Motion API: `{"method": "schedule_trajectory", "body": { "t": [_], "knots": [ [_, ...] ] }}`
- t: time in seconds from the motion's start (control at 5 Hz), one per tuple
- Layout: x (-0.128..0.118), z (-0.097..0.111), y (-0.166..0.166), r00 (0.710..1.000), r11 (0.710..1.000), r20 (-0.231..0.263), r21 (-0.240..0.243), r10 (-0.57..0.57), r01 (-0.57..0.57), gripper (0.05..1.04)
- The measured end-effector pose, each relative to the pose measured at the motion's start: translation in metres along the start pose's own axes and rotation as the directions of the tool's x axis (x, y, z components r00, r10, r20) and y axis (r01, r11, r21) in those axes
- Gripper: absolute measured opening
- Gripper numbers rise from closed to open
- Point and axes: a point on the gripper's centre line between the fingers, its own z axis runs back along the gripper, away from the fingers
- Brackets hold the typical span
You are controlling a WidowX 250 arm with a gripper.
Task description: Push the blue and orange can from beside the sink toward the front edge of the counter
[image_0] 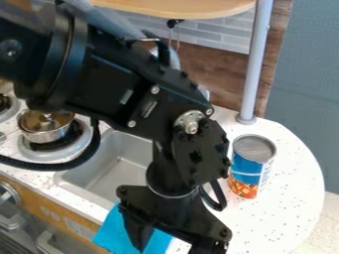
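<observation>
A white speckled counter point(291, 213) sits beneath the black arm, whose end effector point(172, 244) hangs spread near the grey metal sink point(118, 173). The bright blue cloth point(110, 230) lies below and to its image-left, partly visible between the fingers; contact is unclear. A blue-and-orange cylindrical can point(248, 171) stands image-right.

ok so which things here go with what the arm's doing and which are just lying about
At the work:
- claw, at the counter's front edge
- blue cloth, nearest it

Lying about:
- can, upright on the counter
- metal pot on the burner
</observation>
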Motion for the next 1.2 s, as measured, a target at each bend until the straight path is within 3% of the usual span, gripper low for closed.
{"method": "schedule_trajectory", "body": {
  "t": [0.2, 0.4, 0.6, 0.8, 1.0, 1.2],
  "knots": [
    [-0.001, -0.003, 0.000, 1.000, 1.000, -0.012, 0.005, 0.003, -0.003, 1.001],
    [0.023, -0.013, -0.003, 0.998, 0.997, -0.053, -0.069, -0.022, 0.019, 1.001],
    [0.051, -0.019, 0.006, 0.979, 0.957, -0.098, -0.248, -0.177, 0.148, 1.001],
    [0.059, -0.016, 0.012, 0.980, 0.949, -0.083, -0.278, -0.179, 0.150, 1.001],
    [0.079, -0.011, 0.010, 0.989, 0.953, -0.034, -0.275, -0.144, 0.129, 1.001],
    [0.106, 0.002, -0.001, 0.994, 0.965, 0.042, -0.237, -0.104, 0.111, 1.001]
  ]
}}
